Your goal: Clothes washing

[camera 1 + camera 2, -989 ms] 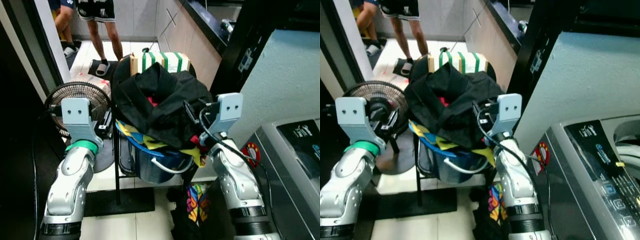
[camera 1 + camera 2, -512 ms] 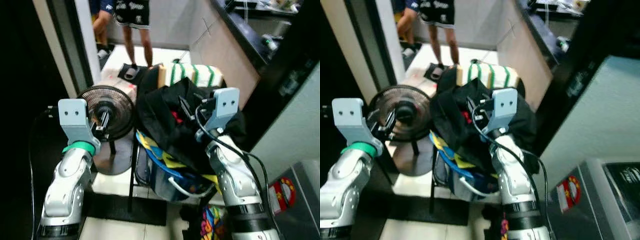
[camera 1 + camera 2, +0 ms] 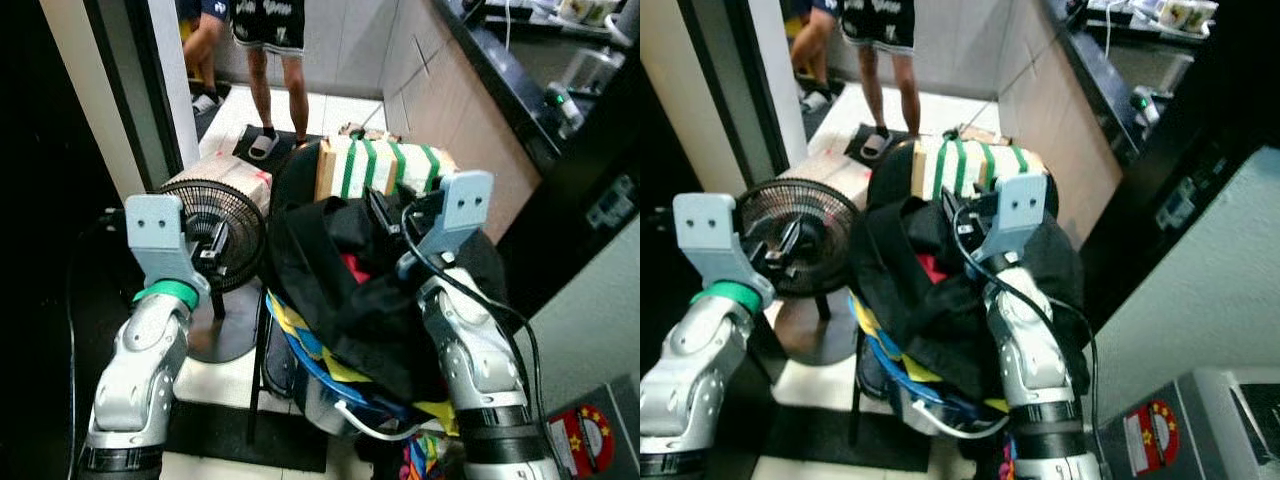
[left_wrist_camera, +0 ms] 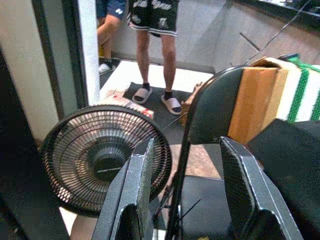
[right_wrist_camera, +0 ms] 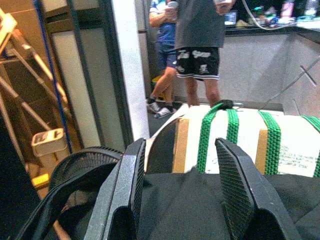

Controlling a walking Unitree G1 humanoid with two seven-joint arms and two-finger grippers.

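Note:
A heap of clothes topped by a black garment (image 3: 350, 290), with yellow, blue and red cloth under it, fills a blue basket (image 3: 312, 368) on a black chair (image 4: 212, 107). My right gripper (image 3: 385, 212) is raised over the far top of the heap, open, its fingers (image 5: 127, 200) just above the black cloth with nothing between them. My left gripper (image 3: 215, 245) is held up left of the heap in front of a fan, open and empty, its fingers (image 4: 137, 195) pointing past the chair's back.
A black floor fan (image 3: 190, 200) stands left of the chair. Behind the heap sits a cardboard box with green straps (image 3: 385, 170). Two people (image 3: 270, 40) stand in the far passage. A dark counter (image 3: 500, 70) runs along the right; the washing machine corner with a red sticker (image 3: 585, 440) is at lower right.
The camera has swung left and away from the washing machine, which has slid out to the lower right. Both arms stay raised; the right gripper now sits higher over the heap, near the box.

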